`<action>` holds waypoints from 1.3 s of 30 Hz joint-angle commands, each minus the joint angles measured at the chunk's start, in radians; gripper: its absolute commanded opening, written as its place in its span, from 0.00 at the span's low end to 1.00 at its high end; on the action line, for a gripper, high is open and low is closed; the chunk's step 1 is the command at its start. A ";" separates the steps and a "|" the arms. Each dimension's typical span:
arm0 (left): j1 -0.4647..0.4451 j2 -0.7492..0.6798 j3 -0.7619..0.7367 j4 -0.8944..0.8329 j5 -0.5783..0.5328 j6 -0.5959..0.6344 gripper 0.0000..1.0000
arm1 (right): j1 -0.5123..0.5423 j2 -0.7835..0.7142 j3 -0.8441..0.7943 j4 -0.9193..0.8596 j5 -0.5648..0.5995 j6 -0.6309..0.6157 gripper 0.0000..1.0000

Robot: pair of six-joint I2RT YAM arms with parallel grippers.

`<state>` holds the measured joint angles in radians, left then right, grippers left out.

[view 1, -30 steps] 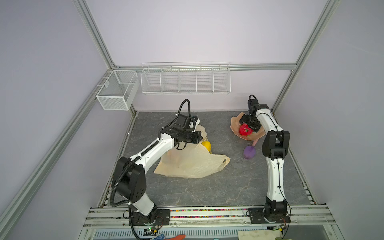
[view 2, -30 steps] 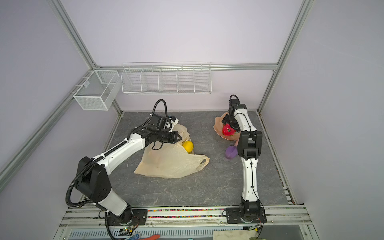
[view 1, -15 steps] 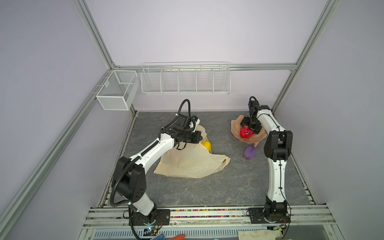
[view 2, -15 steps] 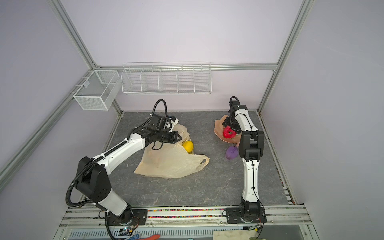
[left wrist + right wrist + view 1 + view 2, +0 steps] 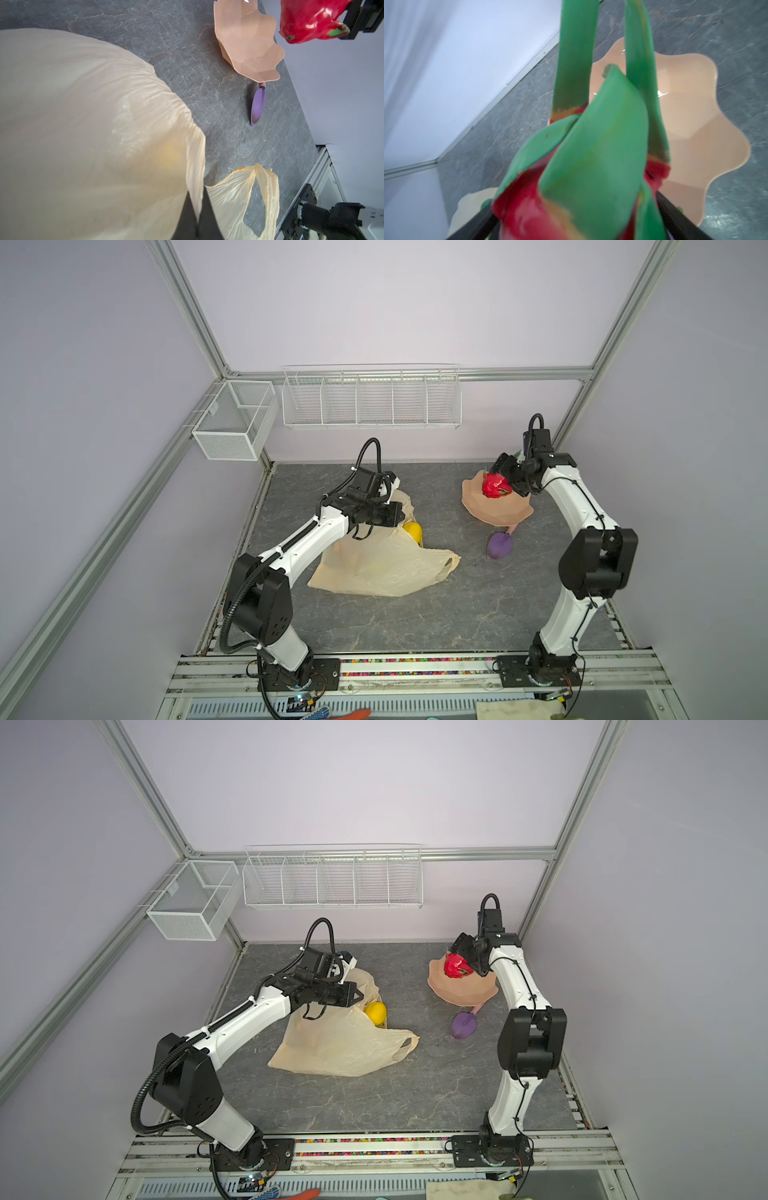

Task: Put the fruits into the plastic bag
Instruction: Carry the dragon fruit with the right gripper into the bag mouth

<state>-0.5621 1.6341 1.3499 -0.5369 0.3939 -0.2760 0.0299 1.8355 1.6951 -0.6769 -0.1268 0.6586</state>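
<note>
Dragon fruit (image 5: 494, 485) is hanging in the right gripper (image 5: 505, 477) at the far right of the scene in a top view. The gripper is clasping its red body, with the jaws standing wide around it, above the pink dish (image 5: 494, 512). The plastic bag (image 5: 386, 564) is lying to the left of the fruit and nearer, well apart from it. So I judge that the coming carry is going leftward and toward the near side, and the right arm is the one doing it. The left gripper (image 5: 397, 514) is pinching the far edge of the bag, closed tight on the film. The yellow citrus (image 5: 412, 531) is sitting just beside this gripper.

In a top view the purple scoop (image 5: 463, 1025) is lying on the near side of the dish, to the right of the bag.

In the left wrist view the closed fingertips are holding a fold of the bag (image 5: 83, 124). A yellow glow is shining through the film, so the citrus seems to be resting inside. The dragon fruit (image 5: 307, 20) is showing beyond the dish (image 5: 249, 47), raised clear of it, with its red end pointing toward the bag.

In the right wrist view the fingers (image 5: 675, 212) are pressing on both sides of the red body. The green scales are pointing back up past the gripper toward its camera, so the long axis is not running straight out of the jaws. The dish (image 5: 695, 145) is lying below, apart from the fruit.
</note>
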 commanded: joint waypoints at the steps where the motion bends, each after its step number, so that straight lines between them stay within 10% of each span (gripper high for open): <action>1: -0.002 -0.026 0.047 -0.021 0.021 0.017 0.00 | 0.030 -0.091 -0.184 0.251 -0.197 0.016 0.57; 18: -0.001 -0.052 0.055 -0.013 0.045 -0.009 0.00 | 0.466 -0.162 -0.585 0.705 -0.221 0.158 0.56; 39: -0.049 -0.068 0.045 0.082 -0.011 -0.128 0.00 | 0.623 0.006 -0.617 1.091 -0.445 0.554 0.59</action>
<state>-0.5846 1.5833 1.3655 -0.5053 0.4019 -0.3573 0.6277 1.7889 1.0416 0.2863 -0.4896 1.1057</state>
